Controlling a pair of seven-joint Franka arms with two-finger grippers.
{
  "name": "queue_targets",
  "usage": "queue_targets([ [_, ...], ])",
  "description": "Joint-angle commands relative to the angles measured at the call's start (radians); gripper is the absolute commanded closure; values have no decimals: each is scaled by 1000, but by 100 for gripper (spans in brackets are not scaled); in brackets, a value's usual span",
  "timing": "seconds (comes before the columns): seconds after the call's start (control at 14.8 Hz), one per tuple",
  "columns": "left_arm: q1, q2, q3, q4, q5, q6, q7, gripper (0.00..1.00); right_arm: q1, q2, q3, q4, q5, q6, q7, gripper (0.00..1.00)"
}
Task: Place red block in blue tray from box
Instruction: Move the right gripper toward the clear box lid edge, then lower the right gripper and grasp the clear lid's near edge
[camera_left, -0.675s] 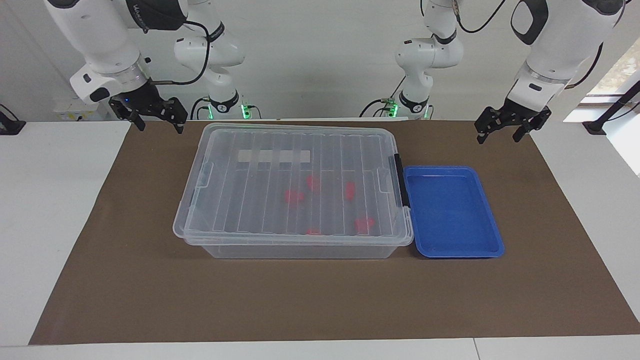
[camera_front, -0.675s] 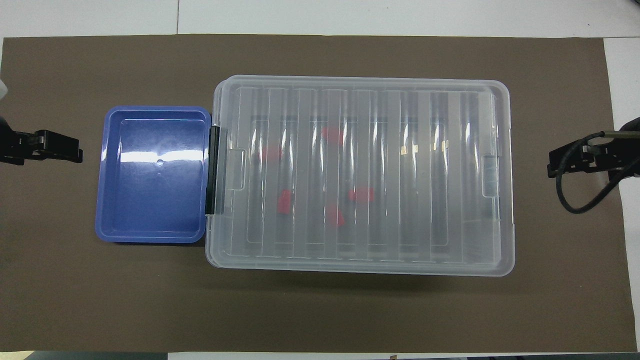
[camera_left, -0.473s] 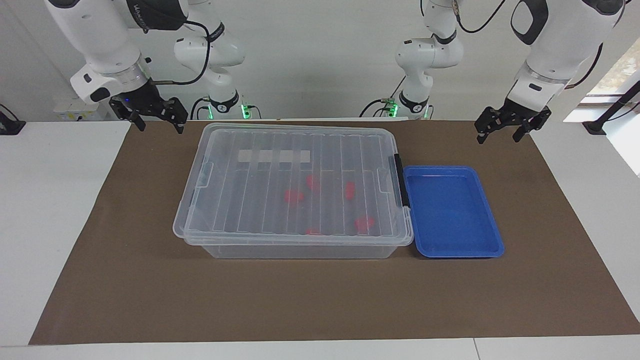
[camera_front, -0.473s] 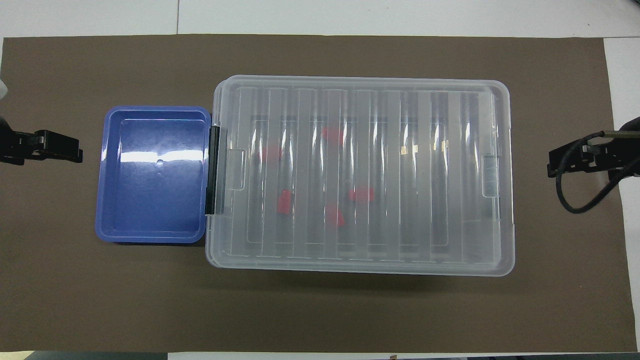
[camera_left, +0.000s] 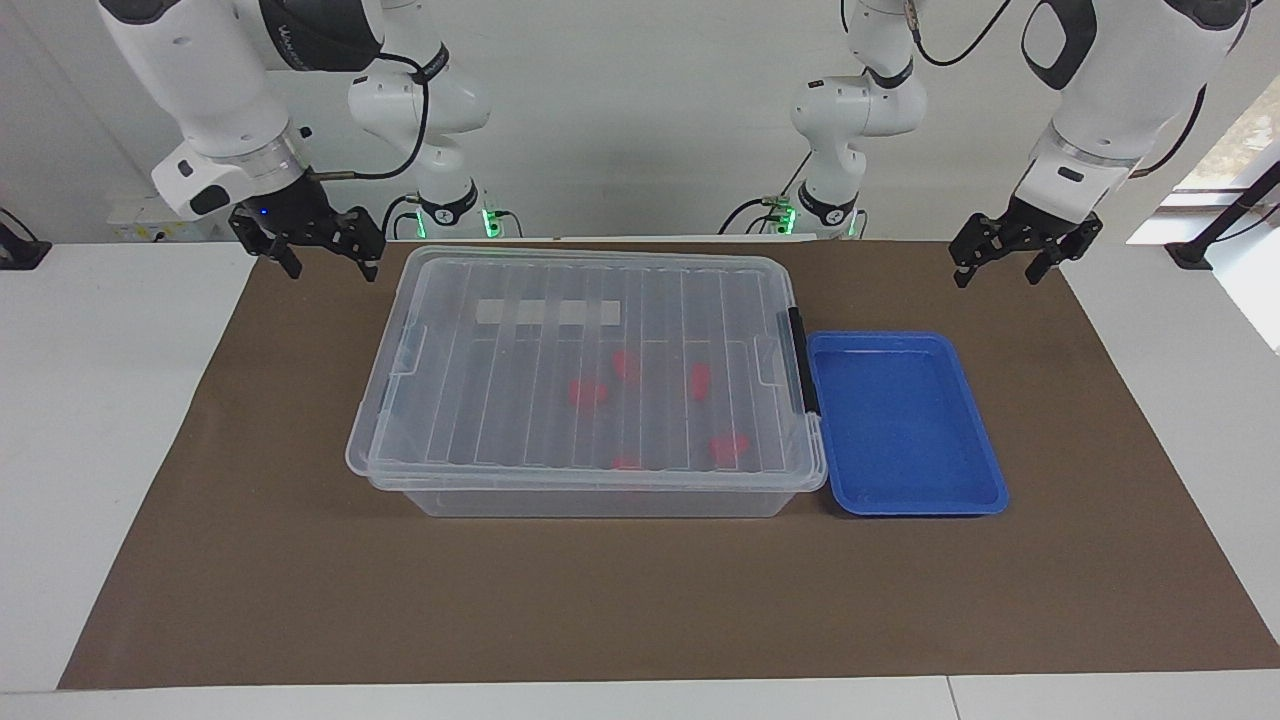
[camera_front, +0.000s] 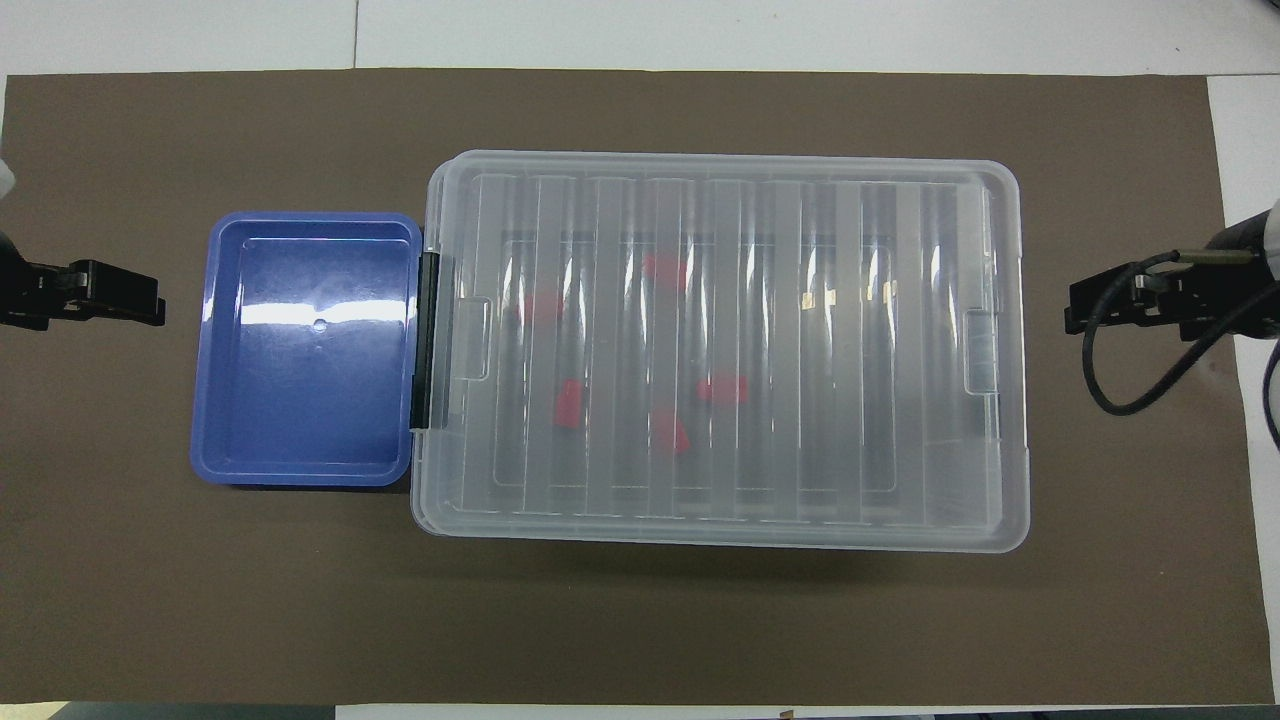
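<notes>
Nothing's grabbed yet: lid's on the box (camera_left: 590, 380), blue tray (camera_left: 905, 425) is bare, both the right gripper (camera_left: 320, 255) and left gripper (camera_left: 1000, 262) are spread, so unlatching comes next I'd guess.

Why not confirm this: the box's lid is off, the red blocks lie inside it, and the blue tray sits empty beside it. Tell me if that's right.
Not quite. The lid is on the box, as the facing view shows. The red blocks do lie inside, and the blue tray does sit empty beside it.
</notes>
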Motion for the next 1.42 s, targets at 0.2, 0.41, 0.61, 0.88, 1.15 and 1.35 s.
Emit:
queue_targets([
  [0.2,5,-21,2,-19,-5,-6,6,0,41,7,12,-139,27,190,22,0],
  [0.41,5,-21,0,-19,-5,-6,6,0,53,44,12,-169,27,233,41,0],
  [0.61,5,-21,2,-19,-5,-6,6,0,52,50,12,-204,25,265,41,0],
  [0.88,5,-21,0,-19,-5,-6,6,0,52,29,10,-268,18,302,37,0],
  [1.15,5,-21,0,-19,-5,-6,6,0,44,3,9,-331,4,330,29,0],
  [1.35,5,-21,0,-19,-5,-6,6,0,38,-16,7,-369,-33,327,2,0],
])
